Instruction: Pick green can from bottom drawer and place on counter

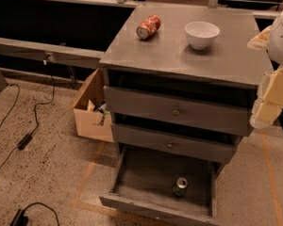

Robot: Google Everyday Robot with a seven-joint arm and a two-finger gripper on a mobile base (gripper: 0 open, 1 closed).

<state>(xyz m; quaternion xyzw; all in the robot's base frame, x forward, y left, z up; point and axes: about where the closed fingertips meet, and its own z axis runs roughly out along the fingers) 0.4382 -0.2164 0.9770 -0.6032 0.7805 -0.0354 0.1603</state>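
Note:
The green can point(180, 186) stands upright in the open bottom drawer point(141, 182), toward its right front, silver top showing. The counter point(179, 55) is the grey flat top of the cabinet above. My gripper point(270, 105) is at the right edge of the view, a pale cream part hanging beside the cabinet's right side at the height of the upper drawers, well above and to the right of the can. It holds nothing that I can see.
A red-orange can point(148, 27) lies on its side on the counter's back left. A white bowl point(202, 34) stands at its back right. A cardboard box point(92, 109) sits on the floor left of the cabinet. Cables point(23, 140) run over the floor at left.

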